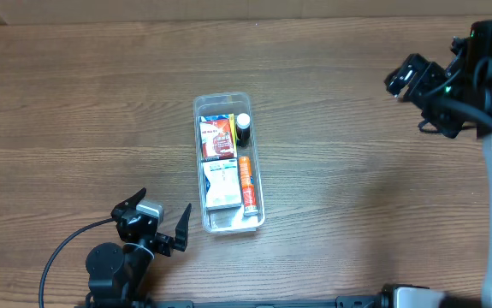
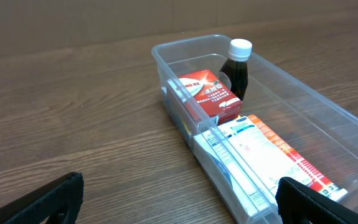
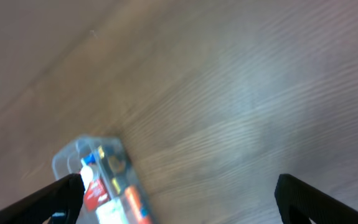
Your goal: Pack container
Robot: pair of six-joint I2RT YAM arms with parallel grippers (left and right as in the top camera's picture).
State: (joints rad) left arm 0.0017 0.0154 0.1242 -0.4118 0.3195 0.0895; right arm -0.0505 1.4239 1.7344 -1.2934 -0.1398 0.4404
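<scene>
Where the overhead looks down on grained wood (image 1: 74, 103), the clear round-cornered container (image 1: 220, 97) sits mid-table, left gripper (image 1: 162, 208) near its end, right gripper (image 1: 406, 79) well apart. Left wrist: fingers (image 2: 48, 199) splayed wide, empty (glossy red carton (image 2: 207, 93), white-capped bottle (image 2: 236, 71) inside). Right wrist, blurred: fingers (image 3: 54, 194) likewise.

The table (image 1: 74, 103) is showing brown wood grain all over. The container (image 1: 222, 96) is looking totally clear. Inside, the red box (image 1: 216, 137) is carrying white lettering, the bottle (image 1: 243, 130) is looking near-black under a white cap (image 1: 243, 119), the white box (image 1: 221, 185) is showing blue print, and the orange pack (image 1: 247, 184) is wearing white text.
</scene>
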